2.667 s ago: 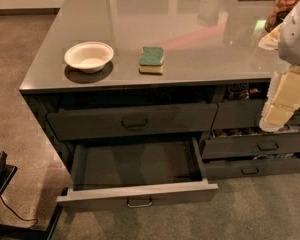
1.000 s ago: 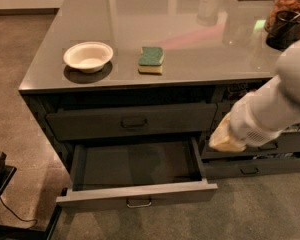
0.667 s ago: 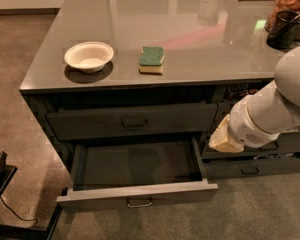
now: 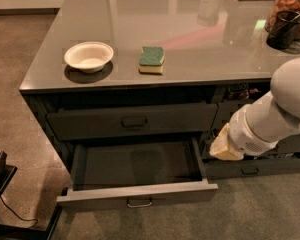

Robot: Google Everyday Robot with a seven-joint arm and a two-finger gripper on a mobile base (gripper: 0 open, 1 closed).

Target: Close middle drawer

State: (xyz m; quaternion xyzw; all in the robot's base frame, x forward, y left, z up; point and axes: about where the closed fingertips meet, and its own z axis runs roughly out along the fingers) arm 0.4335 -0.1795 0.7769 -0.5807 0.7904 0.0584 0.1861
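The middle drawer stands open; the hand hangs just beside it; grip cannot be told.

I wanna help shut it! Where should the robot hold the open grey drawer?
Probably the small loop handle centred on the wide dark grey drawer's low front, coming from the front, where it sticks out. The gripper hangs right of the drawer.

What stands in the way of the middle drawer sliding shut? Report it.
Nothing visible. The middle drawer has a bare inside, and the gripper hangs to the right of its right wall, outside its path.
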